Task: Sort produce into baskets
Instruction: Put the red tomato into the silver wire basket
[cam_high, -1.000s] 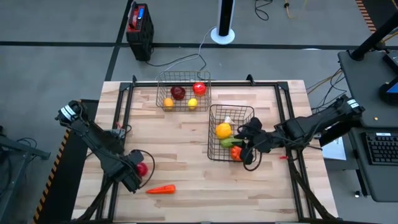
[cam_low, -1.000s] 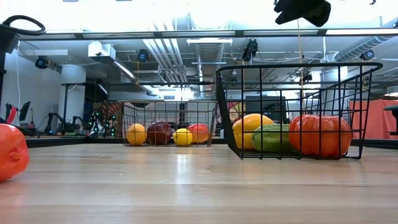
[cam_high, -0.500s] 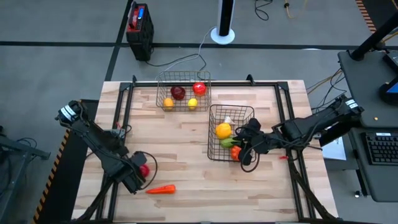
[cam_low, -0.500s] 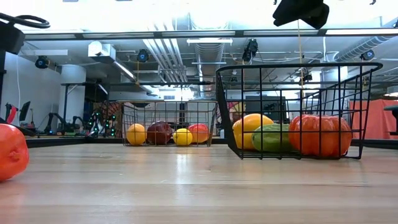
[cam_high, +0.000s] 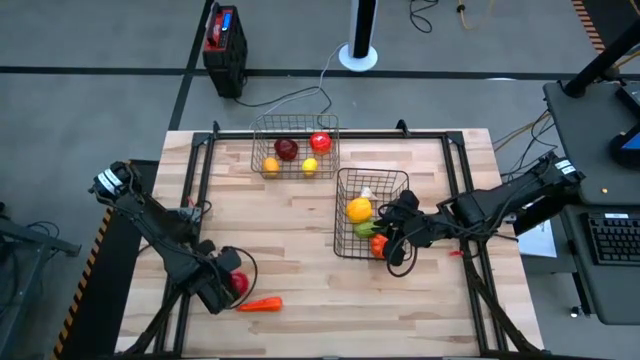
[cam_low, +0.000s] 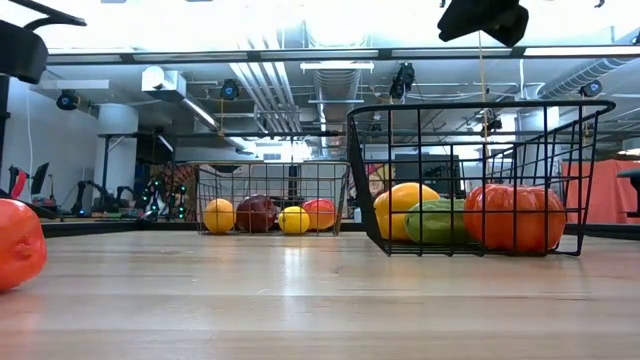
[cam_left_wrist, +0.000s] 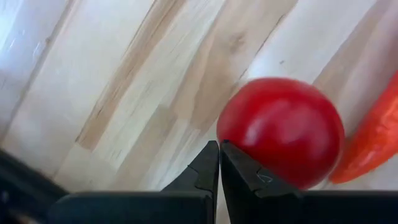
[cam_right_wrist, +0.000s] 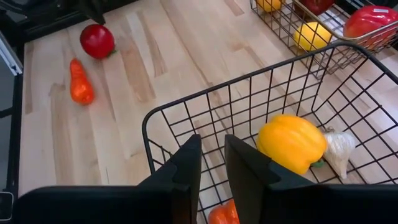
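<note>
The wooden table (cam_high: 300, 270) holds two wire baskets: one basket (cam_high: 295, 146) at the far side, another basket (cam_high: 370, 212) to its right. A red ball (cam_high: 238, 283) and a carrot (cam_high: 259, 304) lie near the left front.

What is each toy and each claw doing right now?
Left claw: shut, empty, beside the red ball.
Red ball: loose on the table, next to the carrot.
Carrot: lying flat on the table.
Right claw: nearly closed, empty, above the near basket.
Near basket: upright, holds a yellow pepper, garlic and more.
Far basket: upright, holds four round fruits.
</note>
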